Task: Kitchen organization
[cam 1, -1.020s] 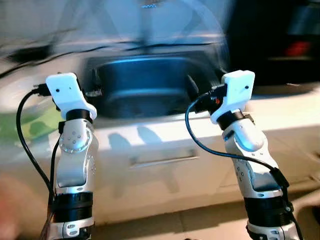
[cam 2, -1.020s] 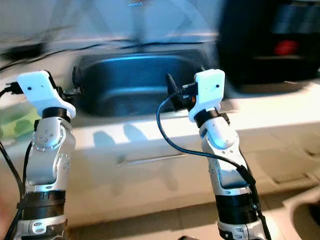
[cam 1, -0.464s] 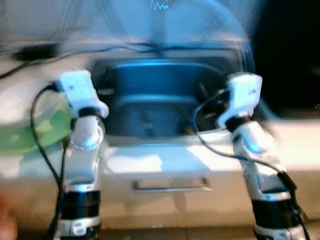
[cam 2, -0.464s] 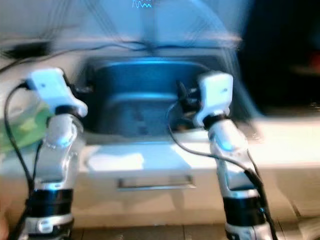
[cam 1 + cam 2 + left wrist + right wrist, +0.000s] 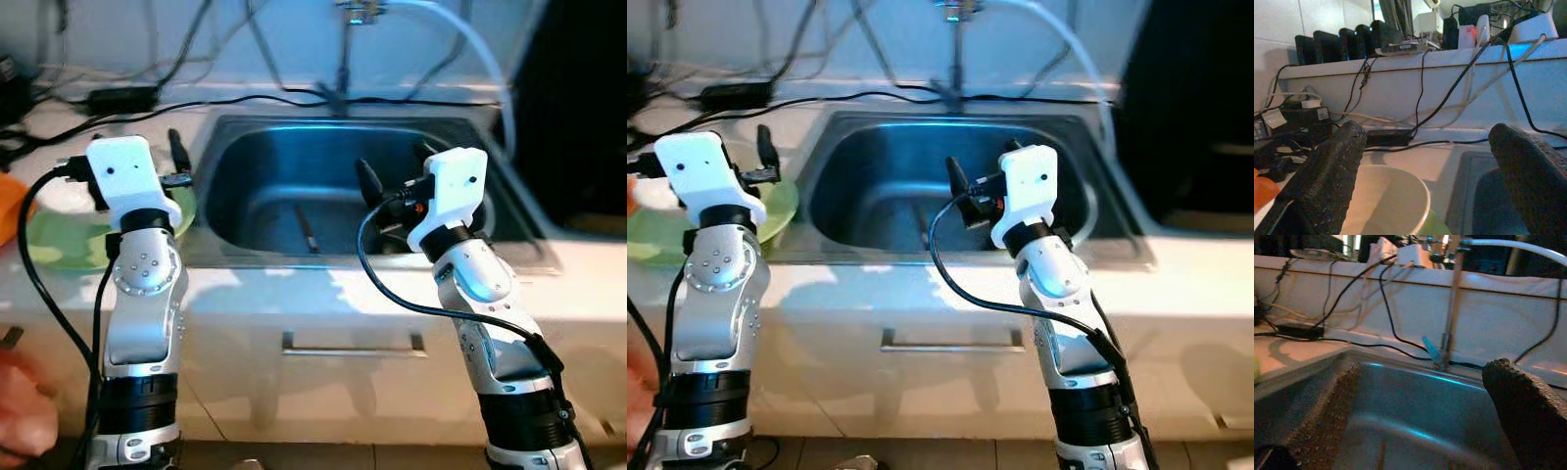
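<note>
Since a moment ago the blur has cleared and the head camera has swung so the sink (image 5: 294, 186) sits squarely ahead, with both arms raised before it much as they were. It is a steel basin set into a pale counter (image 5: 323, 294), and a thin utensil (image 5: 306, 229), too small to identify, lies on its floor. At the back rim stands a faucet (image 5: 1452, 298), with a white hose (image 5: 470, 39) arching off to the right. The right gripper (image 5: 377, 191) hangs over the basin's right half, its two black fingers spread wide with nothing between them, as the right wrist view confirms. The left gripper (image 5: 1425, 171) is held above the counter just left of the sink, fingers likewise spread wide and empty, over a cream bowl (image 5: 1383, 198) resting on a green plate (image 5: 59, 240). An orange object (image 5: 1264, 188) lies at the far left edge of the counter. Black cables (image 5: 265, 98) trail along the back of the counter to a power adapter (image 5: 122, 98). Below the sink, a drawer handle (image 5: 353, 345) runs across the white cabinet front. Part of a person's hand (image 5: 20, 411) shows at the lower left edge.
</note>
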You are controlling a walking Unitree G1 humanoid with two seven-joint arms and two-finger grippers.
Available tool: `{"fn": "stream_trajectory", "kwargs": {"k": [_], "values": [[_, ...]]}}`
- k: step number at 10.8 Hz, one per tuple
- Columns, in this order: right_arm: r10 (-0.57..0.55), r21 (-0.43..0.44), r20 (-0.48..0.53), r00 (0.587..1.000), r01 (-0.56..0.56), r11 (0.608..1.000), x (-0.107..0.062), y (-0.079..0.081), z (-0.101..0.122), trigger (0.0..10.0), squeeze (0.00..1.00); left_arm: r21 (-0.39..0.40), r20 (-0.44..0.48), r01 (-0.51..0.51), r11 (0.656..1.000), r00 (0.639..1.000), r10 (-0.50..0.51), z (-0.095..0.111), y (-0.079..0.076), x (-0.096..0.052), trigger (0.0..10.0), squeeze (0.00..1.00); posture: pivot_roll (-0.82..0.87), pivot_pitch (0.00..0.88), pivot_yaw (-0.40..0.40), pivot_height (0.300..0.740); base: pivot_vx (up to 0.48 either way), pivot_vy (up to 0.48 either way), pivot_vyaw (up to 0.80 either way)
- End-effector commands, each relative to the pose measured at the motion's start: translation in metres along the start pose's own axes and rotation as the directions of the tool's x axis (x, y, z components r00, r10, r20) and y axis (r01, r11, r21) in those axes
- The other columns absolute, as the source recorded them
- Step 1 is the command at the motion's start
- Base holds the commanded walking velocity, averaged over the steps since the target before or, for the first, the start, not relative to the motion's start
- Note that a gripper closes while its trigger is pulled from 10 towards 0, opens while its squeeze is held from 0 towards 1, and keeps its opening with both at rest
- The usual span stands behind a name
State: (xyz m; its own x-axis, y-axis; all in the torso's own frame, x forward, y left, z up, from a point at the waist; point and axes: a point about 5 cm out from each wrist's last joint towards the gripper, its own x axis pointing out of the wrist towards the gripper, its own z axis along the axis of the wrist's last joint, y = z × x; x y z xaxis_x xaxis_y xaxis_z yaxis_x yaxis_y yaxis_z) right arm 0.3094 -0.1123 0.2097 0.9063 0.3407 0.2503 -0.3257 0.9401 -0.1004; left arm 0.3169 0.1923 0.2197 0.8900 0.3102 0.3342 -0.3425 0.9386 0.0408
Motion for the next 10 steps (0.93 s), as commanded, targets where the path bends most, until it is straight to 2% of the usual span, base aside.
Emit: {"fn": "stream_trajectory", "kwargs": {"k": [1, 4, 6, 8, 10], "values": [[0.008, 0.003, 0.008, 1.0, -0.008, 1.0, -0.0019, -0.001, 0.0032, 10.0, 0.0, 0.011, -0.02, -0.016, 1.0, 1.0, 0.016, -0.0025, 0.001, 0.0022, 10.0, 0.0, 0.01, 0.062, 0.034, 0.74, 0.0, 0.0, 0.0], [0.046, 0.005, 0.007, 0.999, -0.046, 0.999, -0.003, 0.0057, 0.0025, 10.0, 0.0, 0.027, -0.052, -0.026, 0.999, 0.998, 0.027, -0.0075, 0.005, 0.0064, 10.0, 0.0, 0.02, 0.06, 0.034, 0.74, 0.0, 0.0, 0.0], [0.051, 0.004, 0.007, 0.999, -0.051, 0.999, -0.003, 0.0075, 0.0021, 10.0, 0.0, 0.032, -0.055, -0.031, 0.999, 0.998, 0.033, -0.0077, 0.0084, 0.0098, 10.0, 0.0, 0.02, 0.059, 0.036, 0.74, 0.0, 0.0, 0.72], [0.051, 0.007, 0.009, 0.999, -0.051, 0.999, -0.0031, 0.0076, 0.0024, 10.0, 0.0, 0.037, -0.059, -0.033, 0.999, 0.998, 0.035, -0.0082, 0.0092, 0.01, 10.0, 0.0, 0.02, 0.056, 0.037, 0.74, 0.0, 0.0, 0.28], [0.054, -0.002, 0.01, 0.998, -0.054, 0.999, -0.0036, 0.0088, 0.0026, 10.0, 0.0, 0.04, -0.063, -0.034, 0.999, 0.997, 0.036, -0.009, 0.0098, 0.0116, 10.0, 0.0, 0.02, 0.058, 0.039, 0.74, 0.0, 0.0, 0.8]]}}
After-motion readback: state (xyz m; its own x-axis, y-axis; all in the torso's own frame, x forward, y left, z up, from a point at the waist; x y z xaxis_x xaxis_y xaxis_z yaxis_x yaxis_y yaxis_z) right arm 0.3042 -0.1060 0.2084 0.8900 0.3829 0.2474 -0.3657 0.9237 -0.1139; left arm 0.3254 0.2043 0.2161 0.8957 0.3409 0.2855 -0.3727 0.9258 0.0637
